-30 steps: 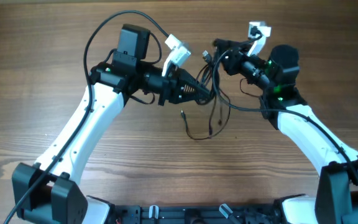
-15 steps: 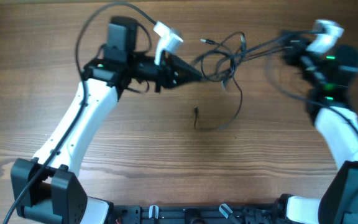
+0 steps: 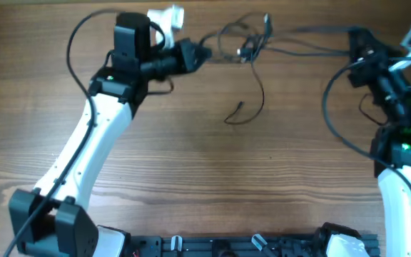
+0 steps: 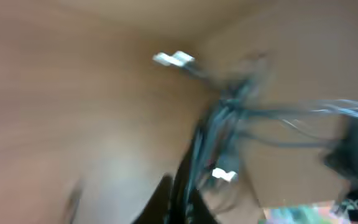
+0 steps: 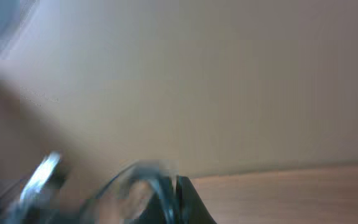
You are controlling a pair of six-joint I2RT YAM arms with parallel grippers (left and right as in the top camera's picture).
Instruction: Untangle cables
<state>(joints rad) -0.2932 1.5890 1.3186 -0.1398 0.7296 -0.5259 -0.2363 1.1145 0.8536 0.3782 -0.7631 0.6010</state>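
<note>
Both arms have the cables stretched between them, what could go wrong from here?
The cables run taut between the left gripper and right gripper, so more pull may tighten the bunch instead of loosening it. A thin strand could slip from either grip; the wrist views are too blurred to judge the hold.

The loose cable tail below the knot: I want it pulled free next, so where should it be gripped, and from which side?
Probably the loose tail on its curled stretch just behind the tiny plug, coming straight down from above. That curve lies apart from the knot and the taut strands, with bare table around it.
</note>
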